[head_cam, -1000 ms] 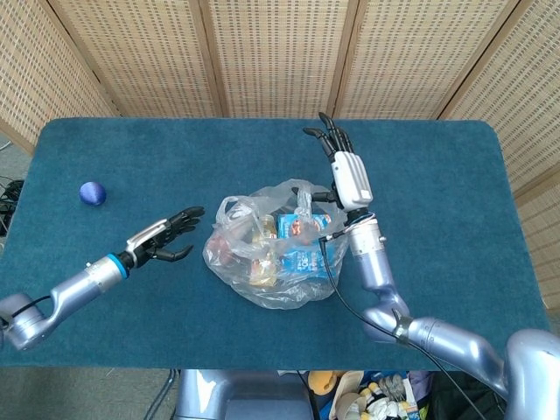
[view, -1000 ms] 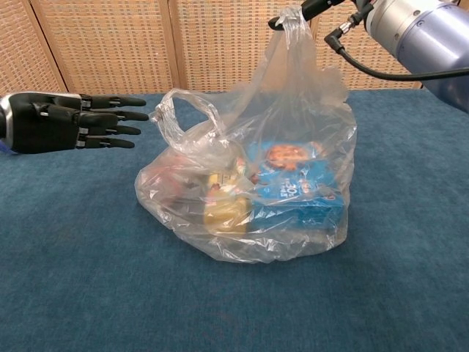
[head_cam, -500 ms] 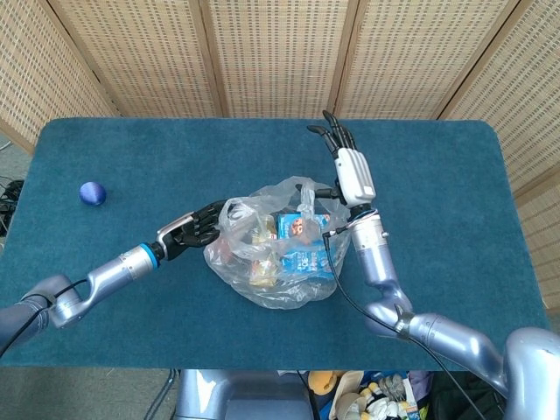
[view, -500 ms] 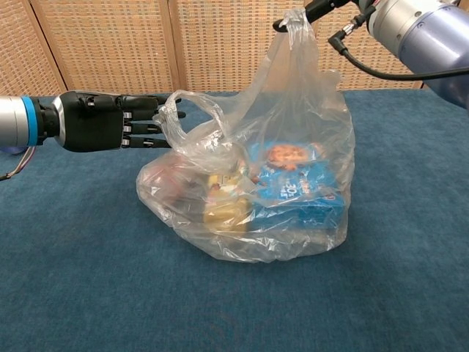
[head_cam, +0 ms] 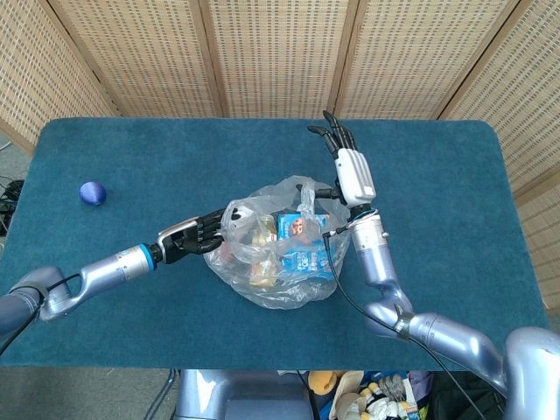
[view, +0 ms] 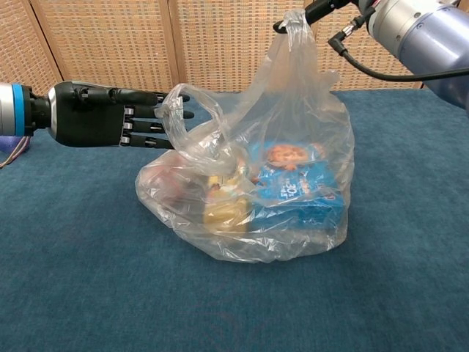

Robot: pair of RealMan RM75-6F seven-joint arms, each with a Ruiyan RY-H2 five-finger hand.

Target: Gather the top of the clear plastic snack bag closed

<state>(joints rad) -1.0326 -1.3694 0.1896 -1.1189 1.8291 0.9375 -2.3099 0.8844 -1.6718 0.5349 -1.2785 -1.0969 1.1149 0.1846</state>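
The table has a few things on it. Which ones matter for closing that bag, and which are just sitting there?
Part of the job:
clear plastic bag of snacks
right hand, holding one handle up
left hand, fingers through the other handle loop

Just lying about:
blue ball, far left on the table

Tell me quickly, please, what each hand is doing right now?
Left hand: holding nothing yet, fingers extended into the near handle loop of the snack bag.
Right hand: the bag's far handle hung over its thumb, held up.

Blue-carpeted table (head_cam: pixel 455 262): clear snack bag (head_cam: pixel 276 254) mid-table; small blue ball (head_cam: pixel 92 193) near left edge.
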